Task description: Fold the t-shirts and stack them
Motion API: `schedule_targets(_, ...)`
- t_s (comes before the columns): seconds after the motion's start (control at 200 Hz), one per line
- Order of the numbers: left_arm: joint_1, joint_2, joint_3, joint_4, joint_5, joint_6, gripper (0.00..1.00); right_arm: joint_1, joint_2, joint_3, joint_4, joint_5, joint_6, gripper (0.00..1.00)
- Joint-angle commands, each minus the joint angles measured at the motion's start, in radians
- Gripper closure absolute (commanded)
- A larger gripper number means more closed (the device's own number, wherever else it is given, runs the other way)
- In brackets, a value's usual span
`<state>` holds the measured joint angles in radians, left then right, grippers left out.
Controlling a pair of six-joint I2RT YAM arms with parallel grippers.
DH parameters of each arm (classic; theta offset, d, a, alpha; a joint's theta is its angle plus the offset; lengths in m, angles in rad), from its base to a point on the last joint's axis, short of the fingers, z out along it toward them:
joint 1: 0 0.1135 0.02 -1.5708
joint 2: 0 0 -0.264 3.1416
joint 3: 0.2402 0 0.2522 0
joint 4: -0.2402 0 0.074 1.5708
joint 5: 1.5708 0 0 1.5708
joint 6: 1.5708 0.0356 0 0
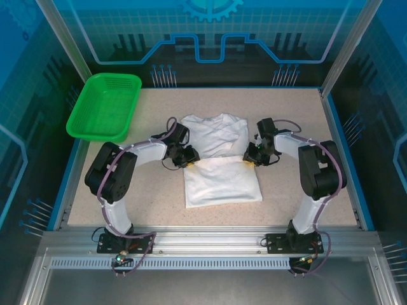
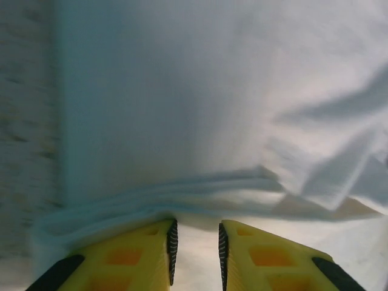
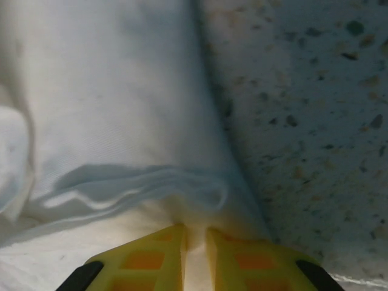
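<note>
White t-shirt cloth lies mid-table. A rumpled part with short sleeves (image 1: 215, 132) is at the back, and a flat folded rectangle (image 1: 222, 181) is in front, overlapping it. I cannot tell whether this is one t-shirt or two. My left gripper (image 1: 189, 155) is at the left end of the rectangle's far edge. In the left wrist view its jaws (image 2: 196, 225) stand a little apart, with the layered cloth edge (image 2: 182, 200) bunched at the tips. My right gripper (image 1: 249, 157) is at the right end. In the right wrist view its jaws stand a little apart at the cloth fold (image 3: 182, 194).
A green mesh basket (image 1: 105, 107) stands at the back left corner, apart from the cloth. Speckled tabletop (image 3: 315, 121) shows right of the cloth and along the near edge (image 1: 222, 216). Blue-lit enclosure walls (image 1: 356, 146) ring the table.
</note>
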<state>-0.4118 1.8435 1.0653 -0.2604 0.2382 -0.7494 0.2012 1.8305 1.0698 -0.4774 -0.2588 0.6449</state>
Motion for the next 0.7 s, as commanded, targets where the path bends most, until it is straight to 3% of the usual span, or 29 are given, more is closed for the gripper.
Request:
schedule_targets(0.0,0.009,-0.012,-0.033,-0.029,-0.094,0.018,0.72,-0.023,0.009,-0.010,0.004,0.007,-0.010,0.79)
schedule_targets(0.085,0.019,-0.035,-0.054,-0.032,-0.096,0.019,0.71,-0.025,-0.031,-0.031,0.017,0.006,-0.002,0.77)
schedule_targets(0.175,0.023,-0.078,-0.045,-0.063,-0.102,0.035,0.65,-0.026,-0.110,-0.056,0.021,0.012,0.011,0.66)
schedule_targets(0.325,0.021,-0.236,-0.039,-0.136,-0.077,0.056,0.37,-0.028,-0.357,-0.164,0.011,0.009,0.047,0.44)
schedule_targets(0.37,0.019,-0.304,-0.062,-0.159,-0.063,0.056,0.33,-0.025,-0.454,-0.229,-0.004,0.016,0.058,0.39)
schedule_targets(0.45,0.009,-0.419,-0.132,-0.197,-0.012,0.042,0.33,-0.004,-0.601,-0.310,-0.141,0.095,0.084,0.36)
schedule_targets(0.53,-0.025,-0.514,-0.220,-0.232,0.034,0.013,0.36,0.023,-0.696,-0.395,-0.239,0.086,0.097,0.37)
schedule_targets(0.695,-0.176,-0.686,-0.431,-0.186,0.060,-0.150,0.45,0.101,-0.852,-0.563,-0.289,0.107,0.156,0.36)
